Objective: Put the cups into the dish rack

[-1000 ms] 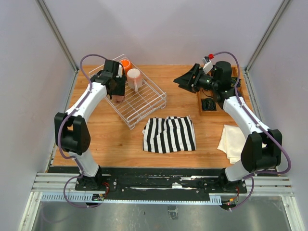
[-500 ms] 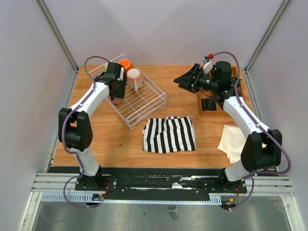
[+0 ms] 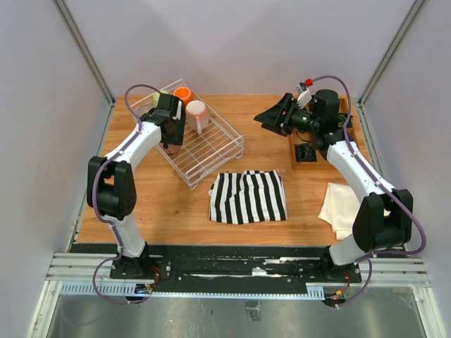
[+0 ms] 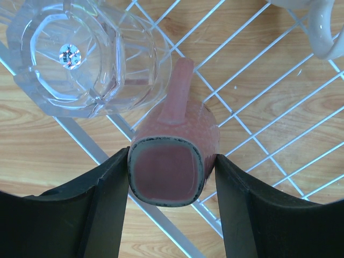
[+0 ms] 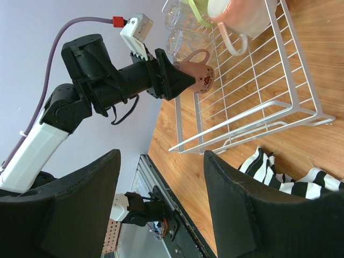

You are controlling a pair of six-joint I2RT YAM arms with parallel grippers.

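Pinching the pink mug [image 4: 167, 172] by its sides, the left fingers [image 4: 107, 207] are holding it at the rack's [image 3: 211, 144] left edge, its handle pointing toward a tumbler [image 4: 80, 59] just beside it in the rack. The right fingers [image 5: 80, 215] are hanging spread above the bench [image 3: 162, 204], well apart from the rack, gripping nothing.

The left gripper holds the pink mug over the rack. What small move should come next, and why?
Probably ease it down, then open: the left gripper grips the mug mouth-down over the rack grid, beside a glass; contact is unclear.
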